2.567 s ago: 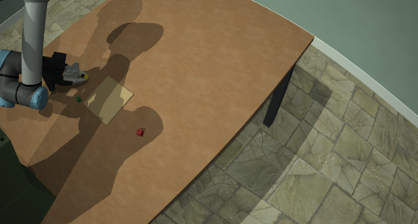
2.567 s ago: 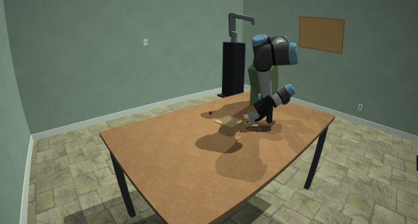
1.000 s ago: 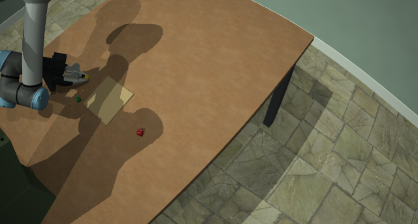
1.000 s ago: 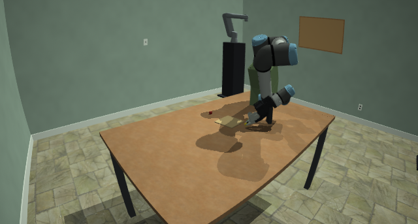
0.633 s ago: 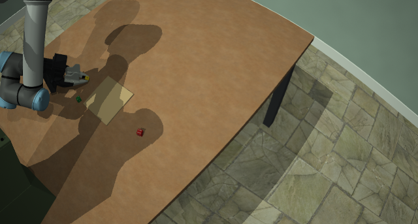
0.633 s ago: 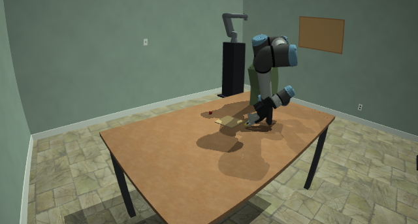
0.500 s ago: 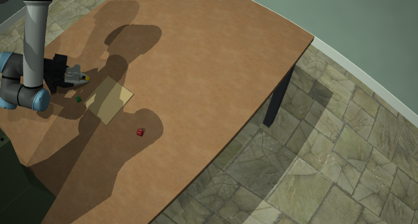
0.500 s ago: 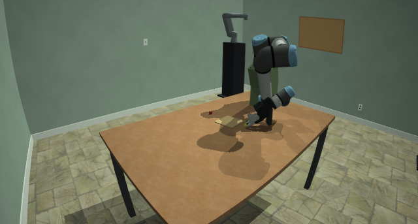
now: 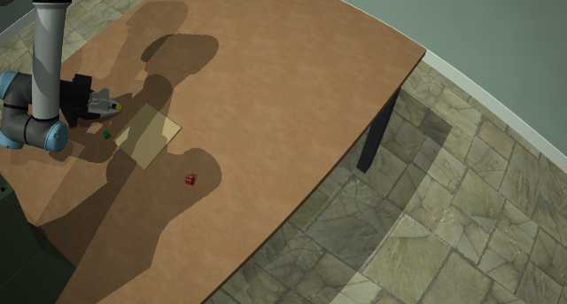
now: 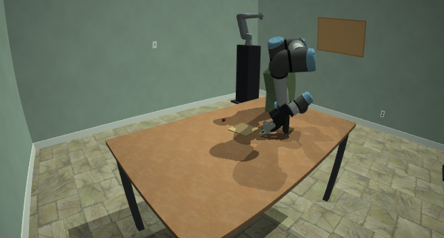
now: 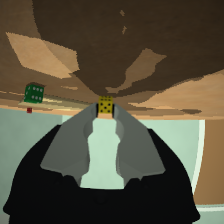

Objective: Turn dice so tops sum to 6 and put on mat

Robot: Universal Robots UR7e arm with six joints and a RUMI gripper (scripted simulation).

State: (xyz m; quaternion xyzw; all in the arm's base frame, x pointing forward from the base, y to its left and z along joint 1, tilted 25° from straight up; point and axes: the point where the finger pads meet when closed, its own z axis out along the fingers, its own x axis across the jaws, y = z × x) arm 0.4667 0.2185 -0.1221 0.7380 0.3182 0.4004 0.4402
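My gripper point(image 9: 117, 106) point(image 11: 105, 104) is tilted far over, low at the table beside the mat. It is shut on the yellow die point(image 9: 119, 107) point(image 10: 261, 134) point(image 11: 105, 104), whose face towards the wrist camera shows several dark pips. I cannot tell whether that die touches the table. The green die point(image 9: 106, 135) point(image 11: 34, 93) lies on the table just off the mat's near-left edge in the top view. The red die point(image 9: 190, 179) point(image 10: 223, 119) point(image 11: 29, 110) lies off the mat's other side. The tan square mat point(image 9: 170, 128) point(image 10: 243, 128) holds no die. Top numbers are too small to read surely.
The wooden table point(image 9: 283, 96) point(image 10: 166, 162) carries the arm's shadows across the mat and around the dice. The dark green robot base point(image 9: 27, 246) stands at the table's edge. A second, grey arm point(image 10: 243, 26) stands on a black pedestal point(image 10: 248, 73) beyond the table.
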